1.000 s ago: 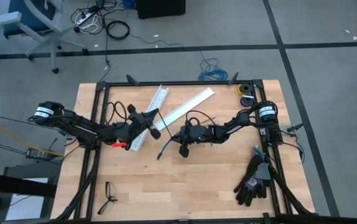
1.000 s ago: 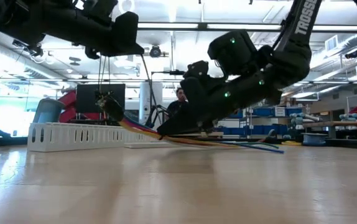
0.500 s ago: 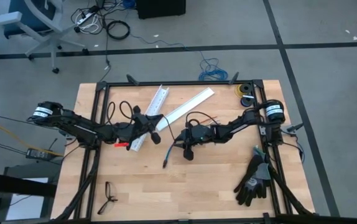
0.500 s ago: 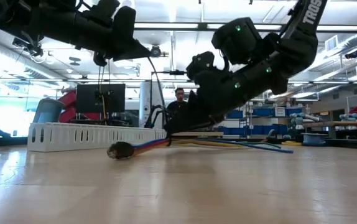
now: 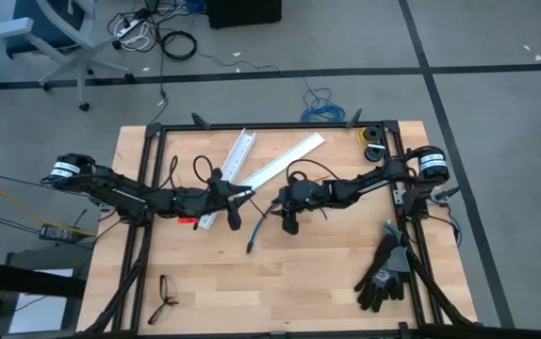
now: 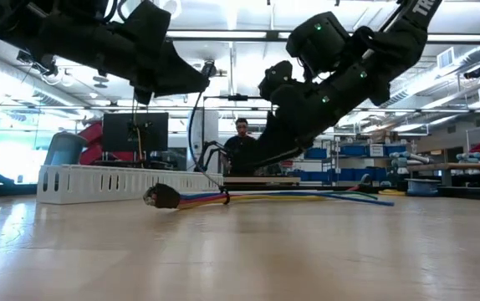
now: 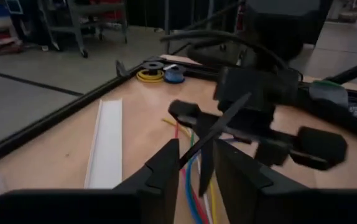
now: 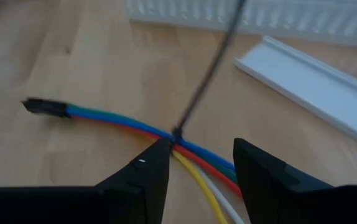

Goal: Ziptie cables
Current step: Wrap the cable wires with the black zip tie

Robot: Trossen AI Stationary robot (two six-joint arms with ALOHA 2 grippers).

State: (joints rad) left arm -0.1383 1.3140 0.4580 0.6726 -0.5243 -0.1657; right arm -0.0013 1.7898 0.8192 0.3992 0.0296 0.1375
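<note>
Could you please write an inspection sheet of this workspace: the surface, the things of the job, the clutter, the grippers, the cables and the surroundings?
Surface: light wooden table top in a black metal frame.
Job's things: bundle of thin coloured wires lies flat on the table; thin black plastic ziptie is looped round it and sticks up.
Clutter: white slotted duct and its flat white cover, black work gloves, black glasses, tape rolls.
Grippers: left gripper open above the wires; right gripper open, above the bundle near the ziptie.
Cables: coiled blue cable and black cords on the floor.
Surroundings: a person far behind the table.
</note>
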